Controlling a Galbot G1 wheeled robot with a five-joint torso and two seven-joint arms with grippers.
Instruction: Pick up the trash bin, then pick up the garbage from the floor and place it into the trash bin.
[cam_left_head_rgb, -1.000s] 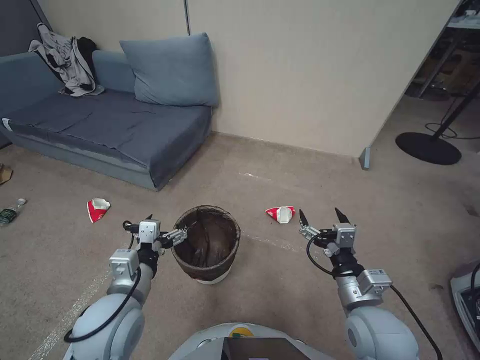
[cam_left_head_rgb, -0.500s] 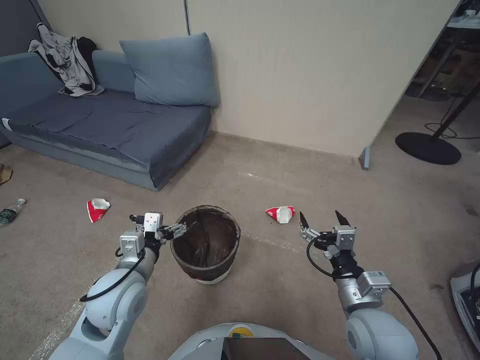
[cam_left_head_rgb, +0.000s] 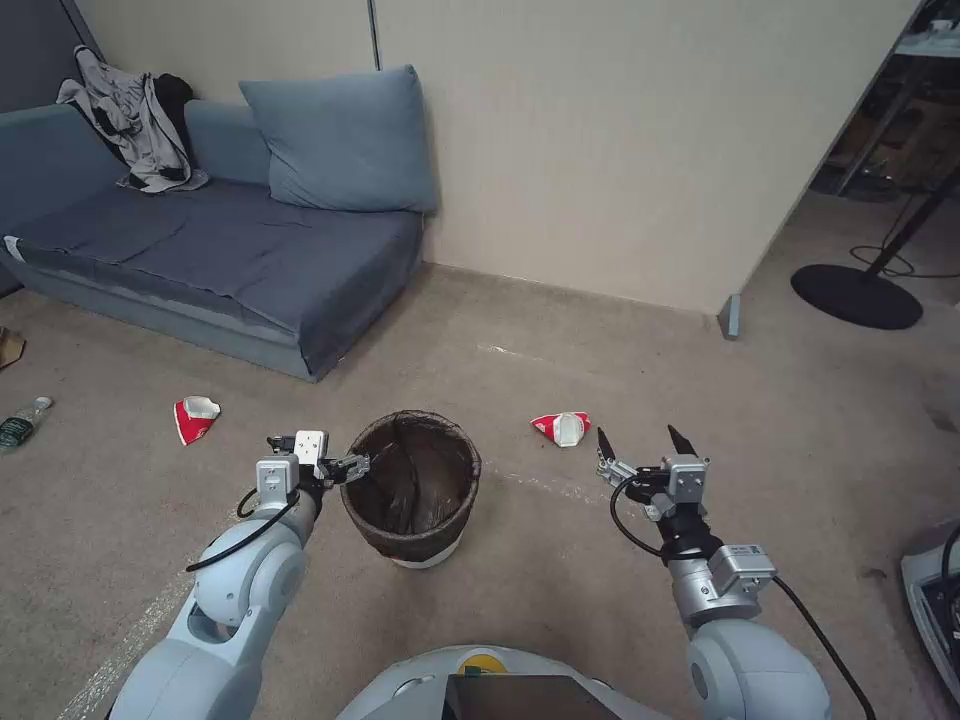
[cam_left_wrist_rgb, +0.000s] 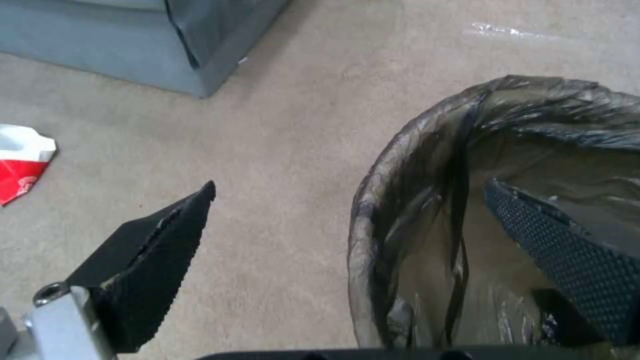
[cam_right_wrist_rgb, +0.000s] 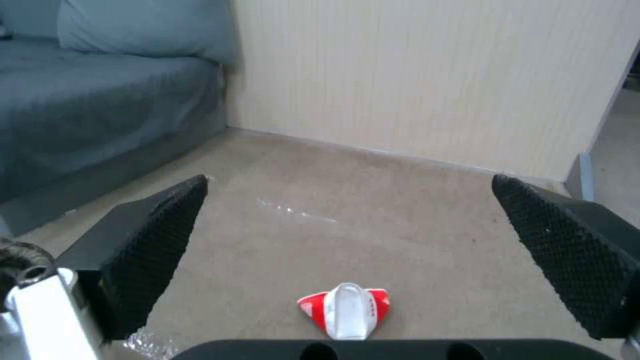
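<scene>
With jaws wide, we're straddling the trash bin (cam_left_wrist_rgb: 427, 210) rim with left gripper (cam_left_wrist_rgb: 347, 200); right gripper (cam_left_head_rgb: 640, 445) hovering wide.

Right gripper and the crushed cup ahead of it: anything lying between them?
Nothing. In the right wrist view, bare carpet runs from the open right gripper to the crushed red-and-white cup; the head view agrees.

Bottle (cam_left_head_rgb: 20, 424) and brown scrap (cam_left_head_rgb: 9, 347) cut off

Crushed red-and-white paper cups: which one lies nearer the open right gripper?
The crushed red-and-white paper cup right of the white, brown-lined trash bin, just ahead of the right gripper. The other cup lies beyond the bin's left.
</scene>
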